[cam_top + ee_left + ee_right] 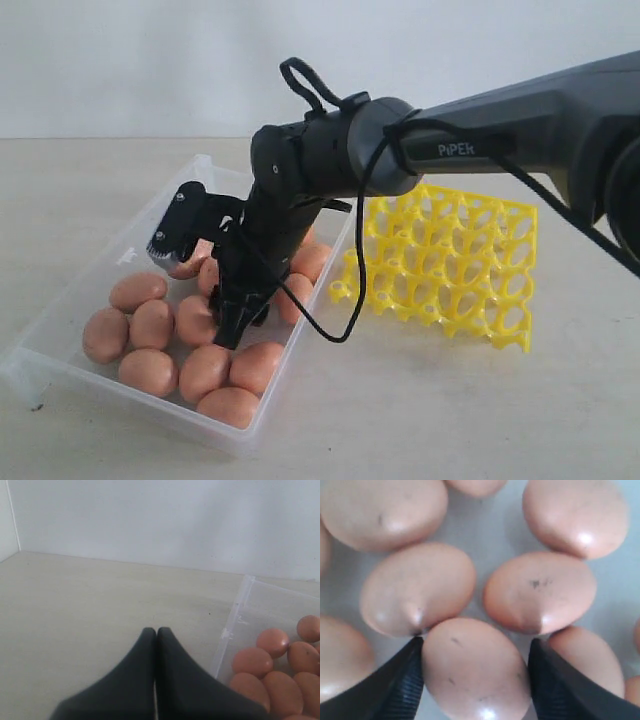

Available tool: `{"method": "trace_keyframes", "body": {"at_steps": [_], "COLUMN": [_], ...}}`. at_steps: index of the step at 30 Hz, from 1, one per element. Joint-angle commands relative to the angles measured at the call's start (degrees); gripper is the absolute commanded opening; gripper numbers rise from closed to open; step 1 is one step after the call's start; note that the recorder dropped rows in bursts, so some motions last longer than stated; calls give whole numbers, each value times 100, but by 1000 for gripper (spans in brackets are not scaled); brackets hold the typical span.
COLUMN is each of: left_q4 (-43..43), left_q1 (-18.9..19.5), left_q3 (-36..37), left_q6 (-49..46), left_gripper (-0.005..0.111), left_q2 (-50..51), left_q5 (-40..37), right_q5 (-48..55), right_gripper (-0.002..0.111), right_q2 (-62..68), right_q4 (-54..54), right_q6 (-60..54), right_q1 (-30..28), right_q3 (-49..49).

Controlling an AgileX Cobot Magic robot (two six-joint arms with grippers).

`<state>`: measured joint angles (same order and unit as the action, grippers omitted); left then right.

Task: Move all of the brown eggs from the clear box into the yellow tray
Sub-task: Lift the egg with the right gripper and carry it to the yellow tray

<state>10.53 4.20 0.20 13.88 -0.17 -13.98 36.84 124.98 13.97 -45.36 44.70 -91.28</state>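
the right tool (475,647) stands wide, its dark ribbed fingers (400,680) flanking one brown egg (476,677). other brown eggs (417,587) crowd close around it on the clear box (492,535) floor.

In the exterior view the right arm (330,150) covers the middle of the clear box (95,265), so some brown eggs (152,323) behind it are hidden (their full count cannot be told). It also hides the upper left corner of the yellow tray (450,260). The arm itself runs off the frame's right edge. In both wrist views, eggs are cut off by the frame edges.
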Motion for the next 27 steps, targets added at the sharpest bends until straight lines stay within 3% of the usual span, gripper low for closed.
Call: {"method": "trace_keyframes", "body": {"at_steps": [1,7,10,15,19,20,24,25,27], "left_q4": [-10,-10,-10,-10,-10,-10,-10,-10,-10], "left_q1": [-28,-28,-28,-28,-28,-28,-28,-28,-28], "left_q3": [-20,-20,-20,-20,-20,-20,-20,-20,-20], "left_q6": [-23,-23,-23,-23,-23,-23,-23,-23,-23], "left_gripper": [-4,-4,-4,-4,-4,-4,-4,-4,-4], "left_q2": [17,17,17,17,17,17,17,17,17], "left_q5": [51,51,51,51,51,51,51,51,51], "right_q5": [227,-54,-1387,-3684,-5736,-6669,-9474,-9559,-8342], "right_gripper": [0,0,0,0,0,0,0,0,0], "right_q2": [-605,-1037,-1462,-2521,-3259,-3423,-3574,-3574,-3589], "right_q4": [947,2497,3771,5952,5865,5911,5892,5810,5309], "right_q6": [79,402,313,-1100,-1303,-1227,-54,188,767], "right_q1": [-22,-22,-22,-11,-22,-22,-140,-264,-827], "right_q3": [-31,208,959,2369,3148,3350,3759,3793,3809]}}
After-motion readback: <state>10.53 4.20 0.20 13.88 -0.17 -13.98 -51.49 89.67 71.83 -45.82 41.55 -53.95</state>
